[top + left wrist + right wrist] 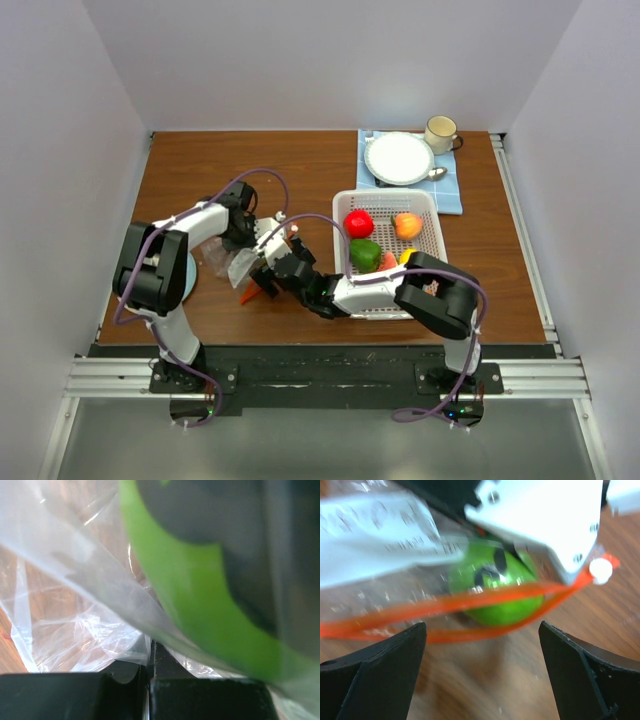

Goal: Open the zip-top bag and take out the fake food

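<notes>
Bag (228, 262) on table (300, 170), left of basket (437, 215), between left gripper (246, 238) and right gripper (266, 276). Left wrist: jaws shut tight on bag film, green piece (200, 605) close above them. Right wrist: right gripper wide open, holding nothing; orange zip strip (445, 601) and green piece just ahead.

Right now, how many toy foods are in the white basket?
5 show: a red one far left, an orange one far right, a green one nearer, then a small reddish piece and a yellow piece by the right arm, which may hide more.
</notes>
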`<move>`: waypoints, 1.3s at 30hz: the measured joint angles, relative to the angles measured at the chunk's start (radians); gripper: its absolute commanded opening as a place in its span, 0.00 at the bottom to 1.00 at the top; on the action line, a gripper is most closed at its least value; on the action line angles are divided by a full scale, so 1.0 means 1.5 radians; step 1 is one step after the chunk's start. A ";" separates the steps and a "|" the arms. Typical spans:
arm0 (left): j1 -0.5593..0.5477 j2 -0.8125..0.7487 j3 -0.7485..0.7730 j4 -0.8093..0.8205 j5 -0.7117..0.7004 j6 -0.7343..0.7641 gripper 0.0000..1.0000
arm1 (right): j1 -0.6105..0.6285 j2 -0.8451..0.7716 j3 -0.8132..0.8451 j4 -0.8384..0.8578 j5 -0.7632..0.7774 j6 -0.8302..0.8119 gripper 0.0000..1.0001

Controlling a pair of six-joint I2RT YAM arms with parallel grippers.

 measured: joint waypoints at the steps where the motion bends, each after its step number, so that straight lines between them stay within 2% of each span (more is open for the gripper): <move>1: 0.000 0.002 0.002 0.000 -0.001 0.000 0.00 | -0.002 0.005 0.000 0.019 -0.008 -0.001 0.99; 7: 0.000 0.003 0.004 0.000 -0.002 0.008 0.00 | -0.030 0.055 0.031 0.067 -0.025 -0.003 0.99; 14: 0.000 0.003 0.004 -0.002 -0.001 0.018 0.00 | -0.055 0.104 0.065 0.068 -0.036 -0.003 0.97; 17: 0.000 0.003 0.004 -0.003 -0.001 0.021 0.00 | -0.057 0.104 0.065 0.069 -0.046 -0.002 0.79; 18: 0.000 0.003 0.004 -0.003 -0.001 0.022 0.00 | -0.057 0.104 0.065 0.069 -0.050 -0.001 0.64; 20: 0.000 0.003 0.004 -0.003 -0.001 0.022 0.00 | -0.057 0.101 0.062 0.069 -0.058 0.003 0.47; 21: 0.000 0.003 0.004 -0.003 -0.001 0.022 0.00 | -0.058 0.097 0.056 0.070 -0.065 0.007 0.33; 24: -0.002 0.002 0.004 -0.003 0.002 0.022 0.00 | -0.060 0.061 0.017 0.063 -0.091 0.023 0.08; 28: -0.005 0.002 0.004 -0.003 0.001 0.022 0.00 | -0.052 -0.043 -0.054 -0.002 -0.111 0.049 0.12; 34: -0.004 0.002 0.004 -0.008 -0.003 0.022 0.00 | -0.054 -0.275 -0.126 -0.104 -0.110 0.079 0.15; 35: -0.004 0.002 0.004 -0.008 -0.003 0.021 0.00 | -0.055 -0.319 -0.133 -0.125 -0.095 0.085 0.17; 36: -0.005 0.002 0.004 -0.009 -0.002 0.019 0.00 | -0.056 -0.358 -0.140 -0.143 -0.080 0.093 0.28; 37: -0.005 0.001 0.004 -0.010 -0.002 0.017 0.00 | -0.056 -0.391 -0.146 -0.158 -0.067 0.099 0.34; 39: -0.008 -0.001 0.004 -0.016 0.003 0.011 0.00 | -0.056 -0.471 -0.174 -0.192 -0.007 0.115 0.40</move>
